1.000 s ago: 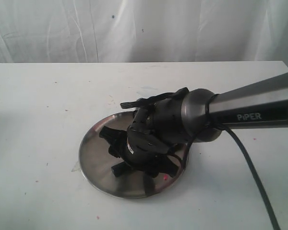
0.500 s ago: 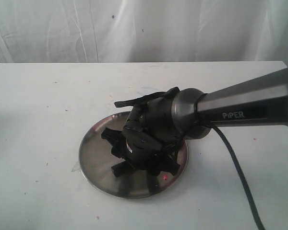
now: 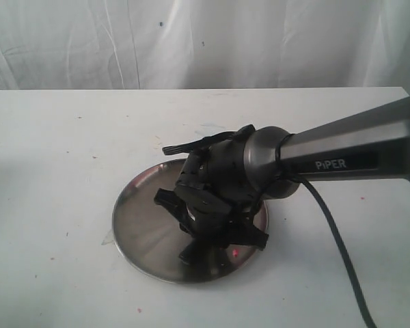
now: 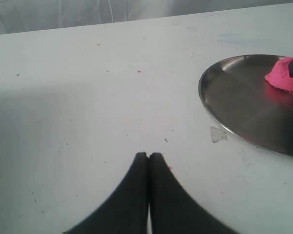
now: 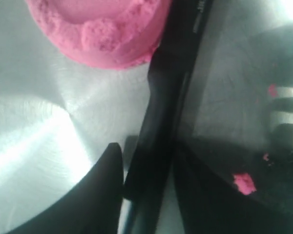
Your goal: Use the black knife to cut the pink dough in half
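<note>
Crumbly pink dough [image 5: 102, 29] beside black knife [image 5: 171, 97]

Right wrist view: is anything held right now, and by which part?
The right gripper has its jaws either side of the black knife, past the stretch beside the pink dough; a firm clamp cannot be told. The left gripper holds nothing.

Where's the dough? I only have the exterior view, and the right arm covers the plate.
Observer: The right wrist view shows the pink dough on the plate as one lump, with no cut in the part that shows.
Operator: Knife?
Observer: The black knife lies close beside the dough and runs between the fingers of the right gripper. I cannot tell whether they clamp it.
Operator: Left arm?
Observer: The left gripper is shut, over bare table, off to the side of the plate.
</note>
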You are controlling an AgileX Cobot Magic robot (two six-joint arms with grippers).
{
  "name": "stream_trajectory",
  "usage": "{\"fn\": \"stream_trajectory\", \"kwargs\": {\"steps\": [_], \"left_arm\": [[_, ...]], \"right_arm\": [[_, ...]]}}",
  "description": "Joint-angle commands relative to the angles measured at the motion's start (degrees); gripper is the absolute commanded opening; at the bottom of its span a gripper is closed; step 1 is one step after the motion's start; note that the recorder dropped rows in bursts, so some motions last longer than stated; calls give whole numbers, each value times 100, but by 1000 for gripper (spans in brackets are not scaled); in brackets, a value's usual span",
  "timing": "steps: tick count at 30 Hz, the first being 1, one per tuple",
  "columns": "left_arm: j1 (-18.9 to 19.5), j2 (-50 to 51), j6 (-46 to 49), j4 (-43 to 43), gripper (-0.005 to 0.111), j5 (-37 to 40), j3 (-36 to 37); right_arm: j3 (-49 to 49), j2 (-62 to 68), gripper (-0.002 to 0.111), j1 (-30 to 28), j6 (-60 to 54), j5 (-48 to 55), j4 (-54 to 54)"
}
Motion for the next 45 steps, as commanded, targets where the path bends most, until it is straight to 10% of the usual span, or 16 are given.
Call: {"fn": "stream_trajectory", "kwargs": {"steps": [1,20,45], "left_arm": [[11,-27,-52,-24,0,-13,15],[11,-27,-52,-24,0,-13,15],[11,-27,-52,-24,0,-13,15]], "right_arm": [[4,-11,23,-48,-300,406,-203],[4,-402,2,-48,-1593,921,-1065],[63,-402,1,-357,-4216,1119,487]]}}
